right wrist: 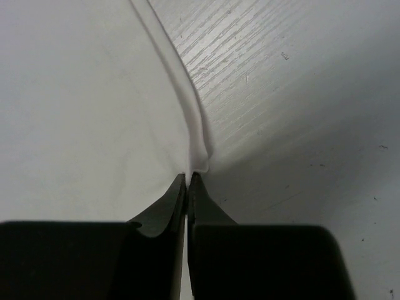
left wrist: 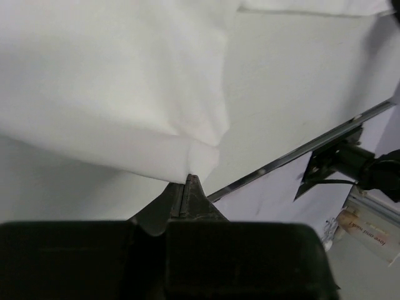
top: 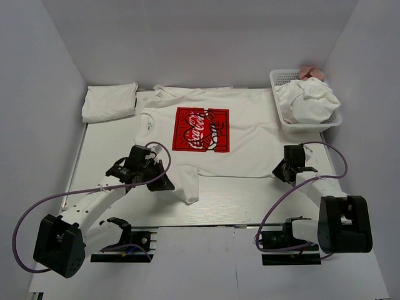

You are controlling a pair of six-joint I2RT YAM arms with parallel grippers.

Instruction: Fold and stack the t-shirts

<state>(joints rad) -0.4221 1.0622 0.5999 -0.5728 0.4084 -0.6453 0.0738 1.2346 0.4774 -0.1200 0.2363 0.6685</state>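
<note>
Left pincer (top: 165, 183) and right pincer (top: 280, 171) each pinch the near edge of the t-shirt (top: 250, 131), which extends away from them, long axis left-right across the counter (top: 237, 200).

A fixed overhead camera, high on the near side, looks down over the whole white short-sleeved cotton t-shirt with a red rectangular chest print (top: 212, 134). The left wrist camera peers close past its black left gripper (left wrist: 187, 182) at that shirt's near-left corner. The right wrist camera peers past its black right gripper (right wrist: 187, 177) at the near-right corner, and the overhead view shares both spots.
</note>
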